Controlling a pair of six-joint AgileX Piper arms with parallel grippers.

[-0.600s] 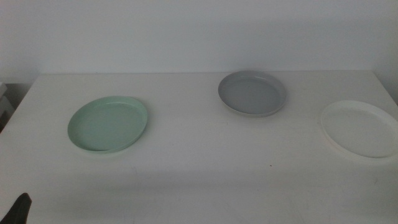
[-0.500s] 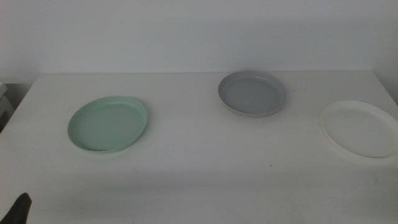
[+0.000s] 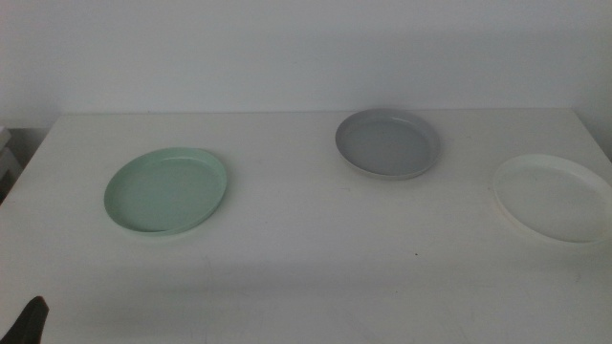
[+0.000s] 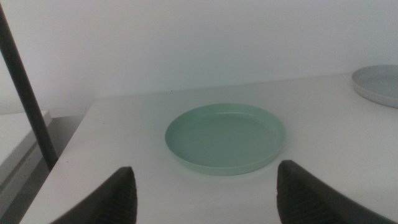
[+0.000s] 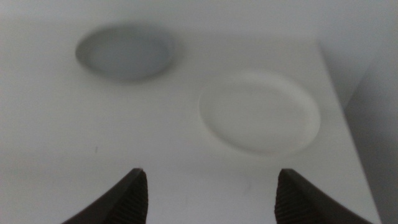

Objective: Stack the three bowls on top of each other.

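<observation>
No bowl has moved since earlier. My left gripper point(image 4: 205, 190) hangs spread wide before the green bowl point(image 4: 225, 137); my right gripper point(image 5: 208, 193), also spread, faces the white bowl point(image 5: 260, 112) with the grey bowl point(image 5: 126, 51) beyond. No stacking yet on the surface point(image 3: 287, 239); next I must reach a rim.

A white table point(image 3: 287, 239) is set against a plain pale wall point(image 3: 306, 48); dim, even light is cast.

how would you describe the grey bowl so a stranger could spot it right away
On the white table, look toward the far edge near the wall, a little right of centre. The grey bowl sits there alone, between the mint green bowl and the white bowl, farthest back and darkest.
</observation>
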